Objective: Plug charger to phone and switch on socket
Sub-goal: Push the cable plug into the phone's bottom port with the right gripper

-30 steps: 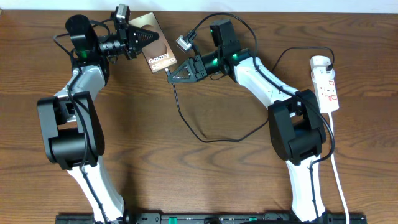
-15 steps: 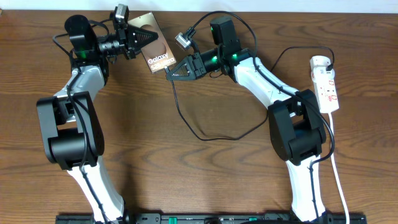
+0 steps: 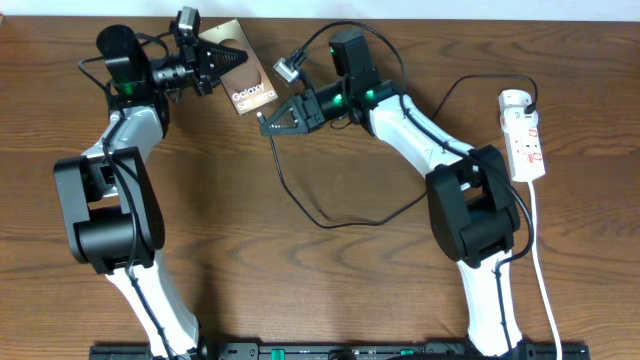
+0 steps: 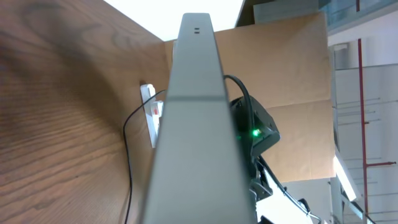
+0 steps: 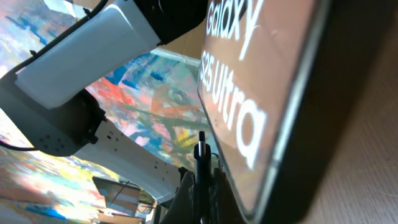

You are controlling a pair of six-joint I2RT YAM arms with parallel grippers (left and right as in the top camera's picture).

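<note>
**Phone blocks the left wrist camera**

From the left wrist, the phone (image 4: 193, 124) stands edge-on and runs off the bottom edge, hiding the left gripper (image 3: 235, 58) fingers and part of the socket (image 4: 149, 115). From the right wrist, the charger (image 5: 201, 155) tip is a dark blur — touching the phone or not, can't tell.

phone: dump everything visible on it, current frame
The flat rectangular phone with a glossy brown-bronze back shows that back to the overhead camera, held diagonally above the far side of the wooden table. Its white lettering reads Galaxy S25 Ultra. The left wrist view sees only a thin pale grey edge. The left gripper clamps its upper end. The black charger's small plug tip, held by the right gripper, sits near its lower end and does not look inserted.
</note>
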